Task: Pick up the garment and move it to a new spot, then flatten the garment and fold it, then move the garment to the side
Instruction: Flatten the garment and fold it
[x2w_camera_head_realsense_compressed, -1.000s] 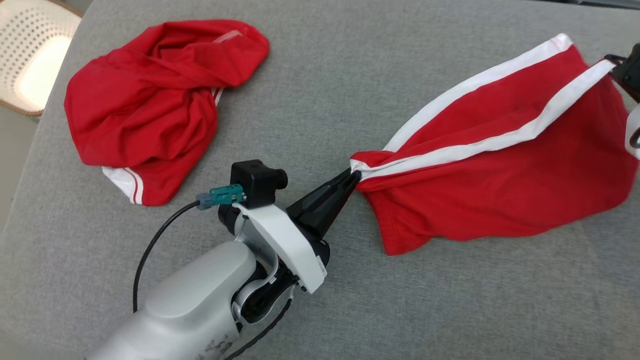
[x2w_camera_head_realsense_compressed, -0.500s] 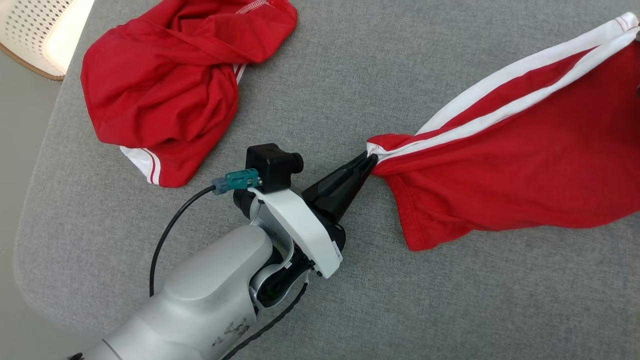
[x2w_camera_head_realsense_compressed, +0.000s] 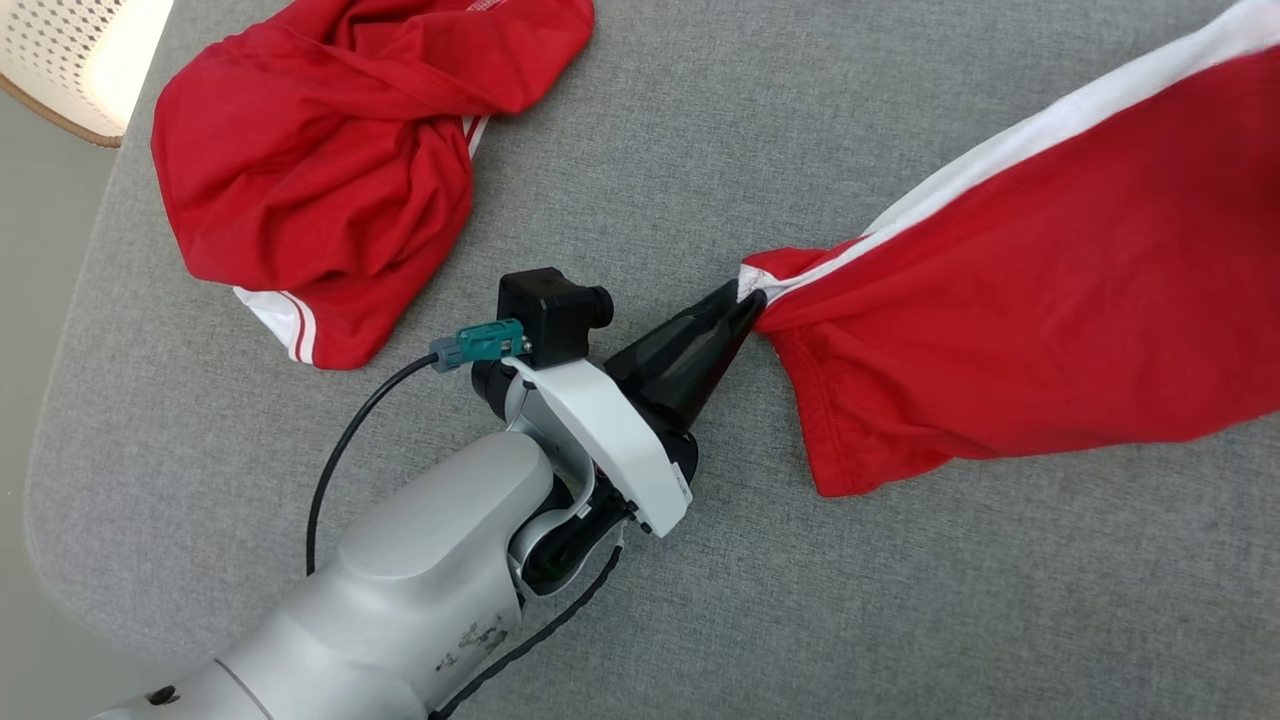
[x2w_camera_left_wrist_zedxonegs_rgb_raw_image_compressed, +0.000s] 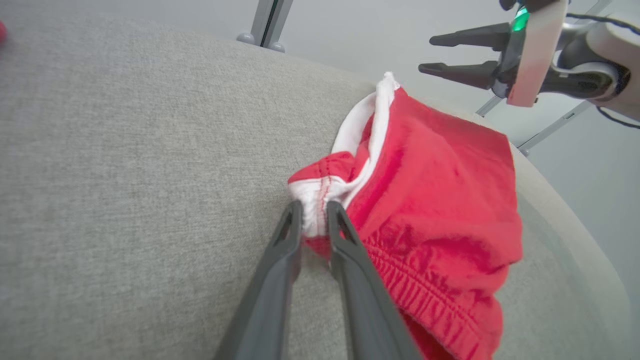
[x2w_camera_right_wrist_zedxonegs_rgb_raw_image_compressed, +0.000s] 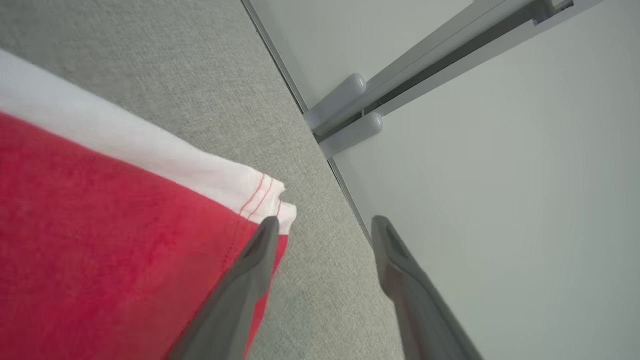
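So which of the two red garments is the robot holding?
The stretched-out garment on the right; the left jaws pinch its white-trimmed corner. The crumpled garment lies untouched.

Two garments (x2w_camera_head_realsense_compressed: 1040, 300) (x2w_camera_head_realsense_compressed: 310, 180), two end effectors (x2w_camera_left_wrist_zedxonegs_rgb_raw_image_compressed: 314, 214) (x2w_camera_right_wrist_zedxonegs_rgb_raw_image_compressed: 325, 222)

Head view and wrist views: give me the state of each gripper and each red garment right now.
Left gripper: shut on a white-hemmed corner of the held garment.
Right gripper: open, gripping nothing.
Held garment: pinched at one corner, folded over in half on the grey table top.
Other red garment: crumpled in a heap, apart from both grippers.
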